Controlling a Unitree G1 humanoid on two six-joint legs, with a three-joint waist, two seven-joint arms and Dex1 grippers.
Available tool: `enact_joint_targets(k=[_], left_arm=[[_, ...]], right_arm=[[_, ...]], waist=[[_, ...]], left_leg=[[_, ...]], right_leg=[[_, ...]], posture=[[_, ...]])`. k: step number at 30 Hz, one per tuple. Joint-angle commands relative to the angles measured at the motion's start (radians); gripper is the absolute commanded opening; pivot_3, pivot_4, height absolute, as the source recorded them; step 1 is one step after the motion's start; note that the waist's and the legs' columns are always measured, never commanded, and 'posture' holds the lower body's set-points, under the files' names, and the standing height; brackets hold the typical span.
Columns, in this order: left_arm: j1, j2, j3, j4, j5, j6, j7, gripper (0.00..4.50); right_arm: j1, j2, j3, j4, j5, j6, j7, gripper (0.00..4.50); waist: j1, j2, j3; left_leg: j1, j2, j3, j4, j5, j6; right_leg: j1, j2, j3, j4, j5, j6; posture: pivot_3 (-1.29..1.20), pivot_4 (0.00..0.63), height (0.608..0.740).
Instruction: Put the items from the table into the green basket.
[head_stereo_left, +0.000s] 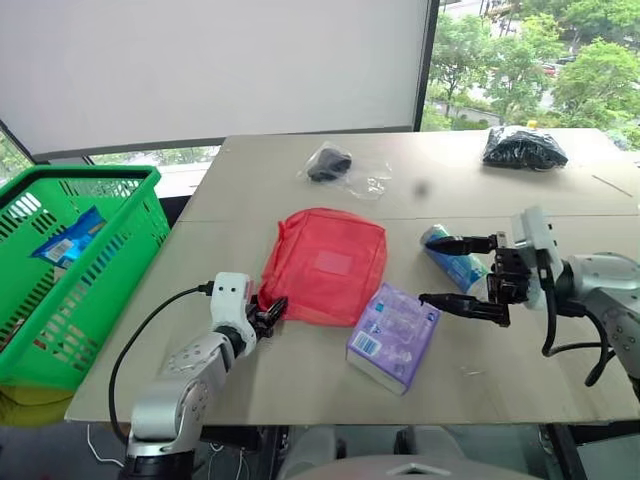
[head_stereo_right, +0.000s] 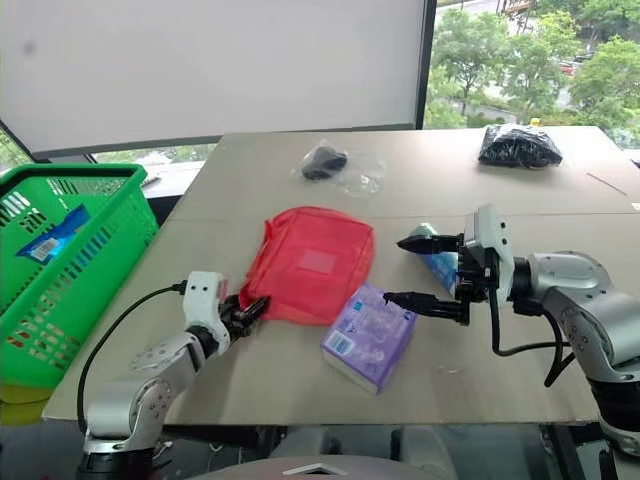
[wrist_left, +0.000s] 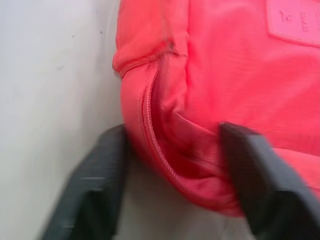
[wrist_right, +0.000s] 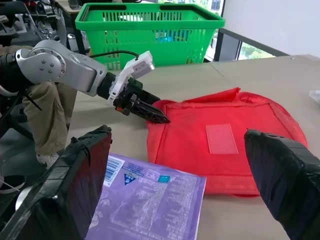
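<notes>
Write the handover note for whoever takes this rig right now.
Left gripper: jaws around the near corner of the red pouch, grip not confirmed.
Right gripper: open, empty, above the table near the green-blue tube.
On the table: purple packet, two bagged black objects.
Green basket: holds a blue packet.
Left: everything on the table.

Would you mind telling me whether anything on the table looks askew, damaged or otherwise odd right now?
Nothing is spilled or damaged. The red pouch is the one oddity: its near corner is bunched and rumpled between the left gripper's fingers rather than lying flat. The purple packet lies at an angle on the table, intact.
</notes>
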Motion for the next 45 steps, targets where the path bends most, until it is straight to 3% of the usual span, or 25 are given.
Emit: enact_joint_targets(k=[1, 5, 8, 14, 19, 24, 25, 26, 28, 30, 31, 34, 36, 40, 45], left_arm=[[0.012, 0.01, -0.038, 0.052, 0.045, 0.033, 0.009, 1.18], [-0.013, 0.0, -0.016, 0.075, 0.073, -0.018, 0.019, 0.03], [-0.084, -0.034, 0.046, 0.086, 0.064, -0.137, 0.031, 0.03], [-0.335, 0.005, 0.12, 0.167, 0.101, -0.343, 0.034, 0.03], [-0.654, 0.069, 0.161, 0.548, 0.15, -0.5, 0.048, 0.03], [-0.974, 0.14, 0.188, 1.179, 0.191, -0.666, 0.063, 0.03], [-1.011, 0.147, 0.194, 1.264, 0.187, -0.698, 0.054, 0.78], [-1.042, 0.157, 0.19, 1.341, 0.198, -0.728, 0.057, 1.04], [-1.079, 0.174, 0.178, 1.458, 0.224, -0.765, 0.072, 2.03], [-1.091, 0.189, 0.176, 1.516, 0.242, -0.775, 0.116, 2.83], [-1.089, 0.187, 0.193, 1.516, 0.225, -0.786, 0.112, 2.83], [-1.04, 0.163, 0.236, 1.402, 0.16, -0.804, 0.049, 2.83], [-0.94, 0.13, 0.242, 1.166, 0.077, -0.716, -0.054, 2.83], [-0.606, 0.137, 0.224, 0.501, -0.236, -0.258, -0.193, 2.83], [-0.176, 0.288, 0.216, -0.038, -0.51, 0.126, -0.279, 2.83]], right_arm=[[-0.021, -0.013, -0.013, -0.042, 0.004, -0.001, -0.009, 4.5], [-0.039, -0.011, -0.008, -0.047, 0.011, 0.01, -0.022, 4.5], [-0.058, -0.001, 0.0, -0.042, 0.014, 0.016, -0.03, 4.5], [-0.101, 0.031, 0.003, -0.004, 0.01, 0.014, -0.048, 4.5], [-0.166, 0.108, 0.008, 0.057, -0.037, -0.012, -0.135, 4.5], [-0.248, 0.177, 0.054, 0.121, -0.162, -0.006, -0.286, 4.5], [-0.254, 0.185, 0.058, 0.121, -0.173, 0.004, -0.306, 4.5], [-0.259, 0.191, 0.064, 0.119, -0.188, 0.015, -0.326, 4.5], [-0.263, 0.195, 0.077, 0.115, -0.225, 0.018, -0.359, 4.5], [-0.26, 0.194, 0.086, 0.111, -0.25, -0.014, -0.352, 4.5], [-0.252, 0.191, 0.083, 0.103, -0.251, -0.016, -0.35, 4.5], [-0.192, 0.177, 0.027, 0.057, -0.18, 0.013, -0.317, 4.5], [-0.128, 0.134, -0.023, 0.02, -0.08, 0.063, -0.238, 4.5], [-0.015, 0.008, -0.092, -0.031, 0.034, 0.141, -0.119, 4.5], [0.051, -0.093, -0.134, 0.002, 0.054, 0.139, -0.011, 4.5]], waist=[[-0.001, 0.002, -0.002], [0.0, 0.003, -0.003], [0.0, 0.003, -0.003], [0.0, -0.014, 0.004], [0.0, -0.018, 0.001], [-0.004, -0.023, -0.002], [-0.005, -0.023, -0.002], [-0.006, -0.023, -0.002], [-0.009, -0.024, -0.002], [-0.018, -0.025, -0.003], [-0.025, -0.025, -0.003], [-0.032, -0.026, -0.003], [-0.035, -0.026, -0.004], [-0.062, -0.025, -0.004], [-0.094, -0.022, -0.004]], left_leg=[[0.0, 0.0, 0.0, 0.0, 0.0, 0.0], [0.0, 0.0, 0.0, 0.0, 0.0, 0.0], [0.0, 0.0, 0.0, 0.0, 0.0, -0.001], [-0.004, 0.002, -0.004, 0.002, 0.004, -0.006], [-0.007, 0.001, -0.003, 0.001, 0.004, -0.007], [-0.016, 0.0, -0.002, 0.001, 0.004, -0.007], [-0.02, 0.0, -0.002, 0.003, 0.004, -0.007], [-0.022, 0.0, -0.002, 0.003, 0.004, -0.007], [-0.024, -0.003, -0.002, 0.002, 0.004, -0.007], [-0.03, -0.006, -0.003, 0.003, 0.004, -0.007], [-0.034, -0.006, -0.003, 0.004, 0.004, -0.007], [-0.047, -0.006, -0.007, 0.012, 0.004, -0.007], [-0.048, -0.007, -0.007, 0.013, 0.004, -0.007], [-0.047, -0.007, -0.007, 0.013, 0.004, -0.007], [-0.037, -0.004, -0.005, 0.012, 0.004, -0.006]], right_leg=[[0.0, 0.0, 0.0, 0.0, 0.0, 0.0], [0.0, 0.001, 0.0, 0.0, 0.0, 0.0], [0.0, 0.001, 0.0, 0.0, 0.0, 0.0], [-0.007, 0.002, -0.003, 0.0, 0.001, -0.001], [-0.011, 0.001, -0.003, -0.002, 0.001, -0.001], [-0.021, 0.0, -0.003, 0.0, 0.002, -0.002], [-0.025, 0.0, -0.004, 0.001, 0.002, -0.002], [-0.028, 0.0, -0.003, 0.001, 0.002, -0.002], [-0.032, -0.004, -0.004, 0.003, 0.002, -0.002], [-0.04, -0.006, -0.004, 0.007, 0.002, -0.002], [-0.043, -0.007, -0.005, 0.007, 0.002, -0.002], [-0.051, -0.007, -0.008, 0.01, 0.002, -0.002], [-0.051, -0.008, -0.009, 0.01, 0.003, -0.002], [-0.05, -0.01, -0.008, 0.01, 0.003, -0.001], [-0.044, -0.007, -0.005, 0.014, 0.003, -0.002]], posture=[[-0.04, 0.006, 0.74], [-0.03, 0.005, 0.74], [-0.03, 0.003, 0.74], [-0.02, 0.0, 0.74], [-0.01, 0.0, 0.74], [-0.02, 0.0, 0.74], [-0.03, 0.0, 0.74], [-0.03, 0.0, 0.74], [-0.04, 0.0, 0.74], [-0.06, 0.0, 0.74], [-0.07, 0.0, 0.74], [-0.08, 0.0, 0.74], [-0.08, 0.0, 0.74], [-0.08, 0.0, 0.74], [-0.06, 0.002, 0.74]])
